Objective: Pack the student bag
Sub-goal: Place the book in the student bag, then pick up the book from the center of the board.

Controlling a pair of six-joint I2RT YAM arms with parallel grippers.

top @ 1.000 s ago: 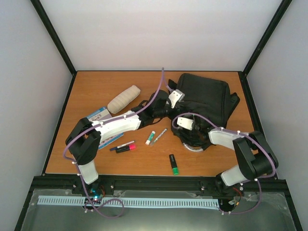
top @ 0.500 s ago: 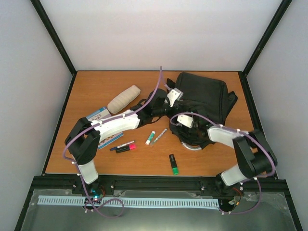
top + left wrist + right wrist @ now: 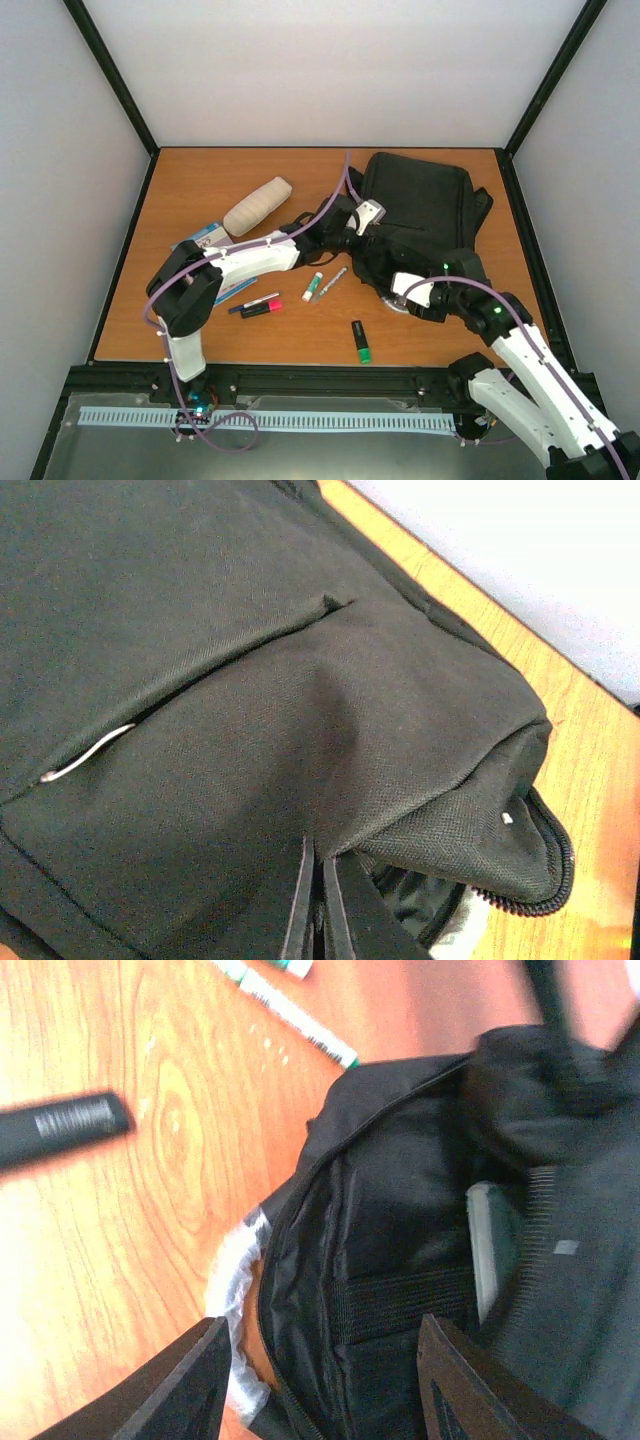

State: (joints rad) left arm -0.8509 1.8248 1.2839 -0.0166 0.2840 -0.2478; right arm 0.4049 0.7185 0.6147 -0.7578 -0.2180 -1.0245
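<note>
Left gripper [image 3: 318,905] pinches the bag [image 3: 220,610] fabric, lower centre of its view. Right gripper [image 3: 322,1340] hangs open over the unzipped mouth.

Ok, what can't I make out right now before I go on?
- Grey flat item inside the student bag: right wrist view, blurred, unidentifiable.
- Bag mouth: top view, mostly under the right arm.
- Left gripper: left wrist view, tips dark against black fabric, cut by bottom edge.
- Black marker label: right wrist view, blurred.
</note>
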